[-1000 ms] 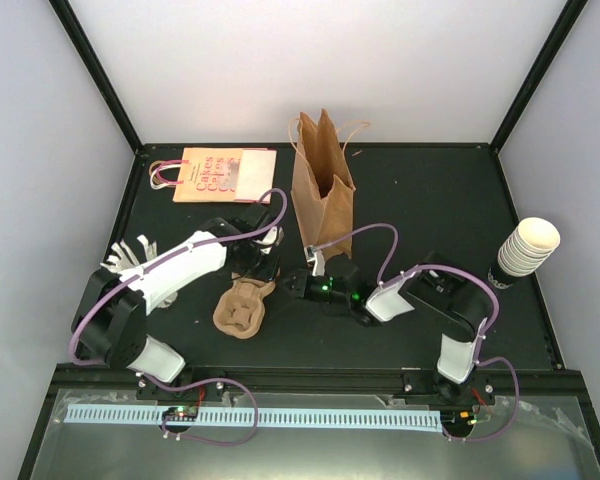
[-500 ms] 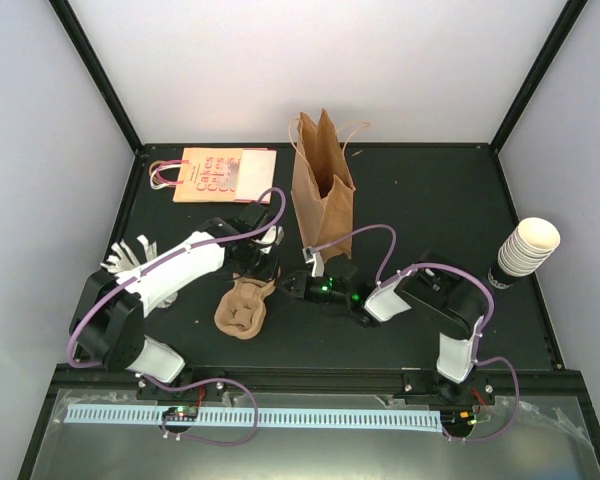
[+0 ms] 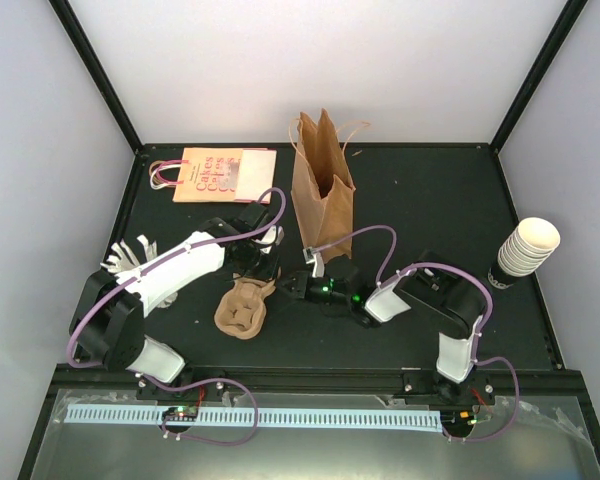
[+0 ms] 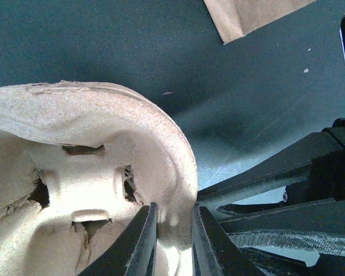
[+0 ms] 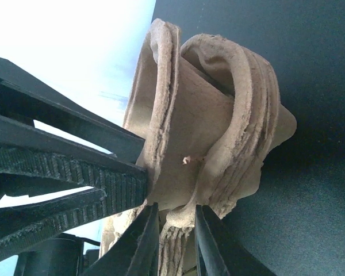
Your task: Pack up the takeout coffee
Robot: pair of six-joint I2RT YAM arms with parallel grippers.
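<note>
The takeout coffee is out of view. A stack of brown pulp cup trays point(image 3: 242, 310) lies at the front middle of the table, between both arms. My left gripper point(image 3: 264, 264) is shut on the stack's rim point(image 4: 173, 190), which sits pinched between its fingers. My right gripper point(image 3: 290, 289) is shut on the edge of the same stack point(image 5: 218, 144) from the other side. In the right wrist view the left gripper's ribbed pad point(image 5: 75, 172) presses against the trays. The brown paper bag point(image 3: 322, 190) stands open and upright just behind both grippers.
A flat printed paper bag point(image 3: 215, 172) lies at the back left. A tilted stack of lidless cream cups point(image 3: 527, 246) rests at the right edge on something black point(image 3: 500, 276). Black frame posts stand at the back corners.
My right gripper has edged slightly left toward the trays. Both grips on the tray stack are unchanged.
</note>
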